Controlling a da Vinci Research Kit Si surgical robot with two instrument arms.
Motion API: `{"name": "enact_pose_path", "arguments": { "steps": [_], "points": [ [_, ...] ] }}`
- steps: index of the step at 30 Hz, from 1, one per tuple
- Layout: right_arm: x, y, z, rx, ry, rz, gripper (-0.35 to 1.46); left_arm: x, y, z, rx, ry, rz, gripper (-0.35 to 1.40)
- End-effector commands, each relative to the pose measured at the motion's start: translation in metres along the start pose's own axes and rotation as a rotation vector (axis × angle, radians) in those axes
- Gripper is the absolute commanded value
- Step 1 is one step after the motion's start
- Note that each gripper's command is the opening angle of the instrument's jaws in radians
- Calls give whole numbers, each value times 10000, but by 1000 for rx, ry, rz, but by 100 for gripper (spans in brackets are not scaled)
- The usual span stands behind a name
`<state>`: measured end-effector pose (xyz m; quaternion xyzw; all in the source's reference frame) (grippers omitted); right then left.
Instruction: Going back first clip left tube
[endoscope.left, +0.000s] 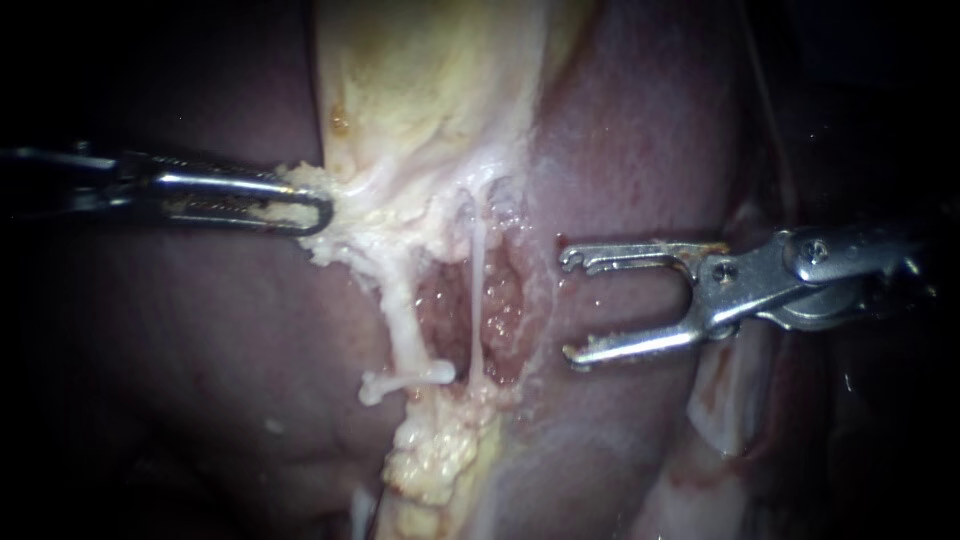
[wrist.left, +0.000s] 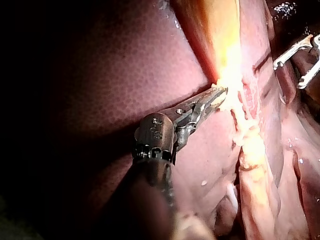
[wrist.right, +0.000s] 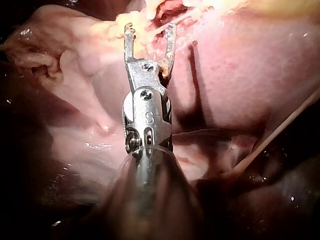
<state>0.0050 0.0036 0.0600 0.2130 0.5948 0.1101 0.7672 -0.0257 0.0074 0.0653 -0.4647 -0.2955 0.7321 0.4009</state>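
In the endoscope view two pale tubes run down an opened window in the tissue. The left tube (endoscope.left: 400, 310) is thicker, and a small white clip (endoscope.left: 405, 380) sits across its lower end. The right tube (endoscope.left: 478, 300) is a thin strand. My left instrument (endoscope.left: 320, 212) is shut on pale tissue (endoscope.left: 345, 215) beside the tubes and holds it to the left; its shut jaws (wrist.left: 220, 95) also show in the left wrist view. My right instrument (endoscope.left: 568, 307) stands to the right of the window, jaws wide open and empty, apart from the tubes (wrist.right: 150, 30).
The yellowish gallbladder (endoscope.left: 430, 90) hangs above the tubes, and lumpy fat (endoscope.left: 440, 460) lies below them. Dark red liver (endoscope.left: 200, 330) fills both sides. My right instrument (wrist.left: 289, 75) appears ahead of the left one in the left wrist view.
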Motion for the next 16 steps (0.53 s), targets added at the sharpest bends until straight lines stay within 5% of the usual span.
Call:
{"name": "enact_pose_path", "arguments": {
  "steps": [1,16],
  "points": [
    [0,0,1,0,0,0,50,-2,-2,5,-1,-5,1,-35],
    [1,-4,1,0,0,0,50,-7,-8,16,-2,-15,5,-35]
  ]
}}
